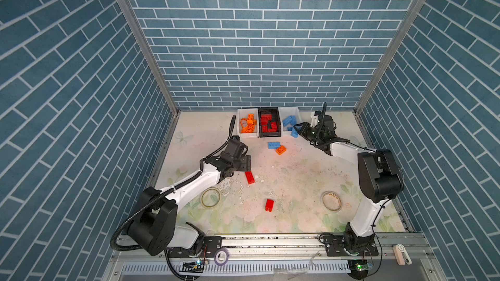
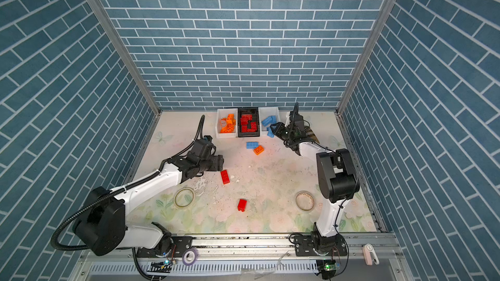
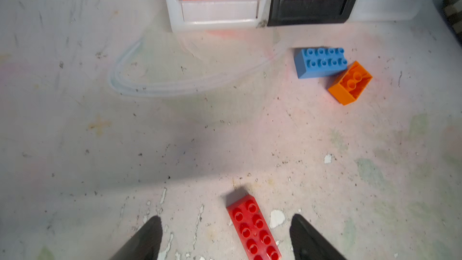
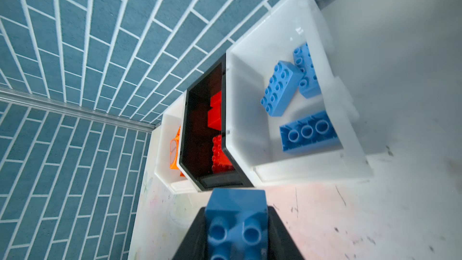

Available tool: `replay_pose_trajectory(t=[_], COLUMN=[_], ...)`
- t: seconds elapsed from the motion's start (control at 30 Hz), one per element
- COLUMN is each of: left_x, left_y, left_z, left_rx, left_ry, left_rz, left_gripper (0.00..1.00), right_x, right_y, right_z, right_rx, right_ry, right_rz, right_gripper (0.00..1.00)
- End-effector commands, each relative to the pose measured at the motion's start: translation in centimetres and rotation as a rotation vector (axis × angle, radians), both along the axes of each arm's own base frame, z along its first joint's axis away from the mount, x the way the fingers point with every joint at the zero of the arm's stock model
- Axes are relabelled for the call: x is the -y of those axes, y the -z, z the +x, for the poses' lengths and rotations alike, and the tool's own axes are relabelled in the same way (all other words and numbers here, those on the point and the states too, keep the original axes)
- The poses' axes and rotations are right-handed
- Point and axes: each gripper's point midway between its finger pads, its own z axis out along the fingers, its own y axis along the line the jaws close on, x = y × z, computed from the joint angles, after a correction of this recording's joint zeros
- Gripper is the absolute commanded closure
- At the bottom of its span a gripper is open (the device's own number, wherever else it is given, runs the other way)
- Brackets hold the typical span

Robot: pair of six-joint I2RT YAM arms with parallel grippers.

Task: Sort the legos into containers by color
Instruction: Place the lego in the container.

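**Left jaws spread around a red brick, right jaws clamped on a blue one**

The left gripper [image 3: 226, 221] has its black fingers [image 3: 150, 233] spread wide and grips nothing. Between them, touching neither, a long red studded plastic brick [image 3: 252, 228] lies studs up on the worn floral tabletop [image 1: 297, 185]. In both top views it shows at the jaw tips.

Well ahead of these jaws a white plastic bin [image 3: 220, 11] holds orange pieces. A black plastic bin [image 3: 307, 11] filled with red ones stands against its right side. Ahead and to the right of the jaws, a loose light-blue studded brick [image 3: 320, 62] lies studs up. Just beside it is an orange plastic brick [image 3: 350, 83] turned hollow side up. In a top view, a short red brick [image 1: 269, 205] lies apart from both grippers, nearer the arm bases.

The right gripper [image 4: 236, 217] is clenched on a held light-blue studded brick [image 4: 235, 203], one black finger on each side. Ahead of these jaws a second white plastic bin [image 4: 250, 121] contains three light-blue bricks. The held brick sits just short of the bins' front lips.
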Motion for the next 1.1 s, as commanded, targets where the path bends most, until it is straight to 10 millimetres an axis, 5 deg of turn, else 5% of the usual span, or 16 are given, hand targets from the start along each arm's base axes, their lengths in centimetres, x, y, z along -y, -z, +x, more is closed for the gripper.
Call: replay_pose_trajectory(t=[0.0,0.47,0.87,1.07], left_x=[-0.5,1.5,4.3,4.5], left_y=[0.7,4.4,6.0,7.1], left_z=[-1.6,-4.4,-3.7,-3.3], left_rx=[-0.034,-0.153,-0.202,-0.233], left_ry=[-0.044,-0.068,-0.046,-0.062], left_rz=[-0.001,-0.027,-0.060,-0.022], left_gripper=[0.18,0.21,0.20,0.22], right_x=[-0.7,-0.1,1.3,1.6], right_y=[-1.2,1.7,1.2,-0.1], right_z=[2.3,8.7,8.8,7.6], right_rx=[0.057,-0.022,-0.026,-0.001], right_ry=[-0.016,0.105,0.132,0.118], right_rz=[0.066,0.079,0.038,0.016], right_gripper=[0.84,0.74,0.36,0.35])
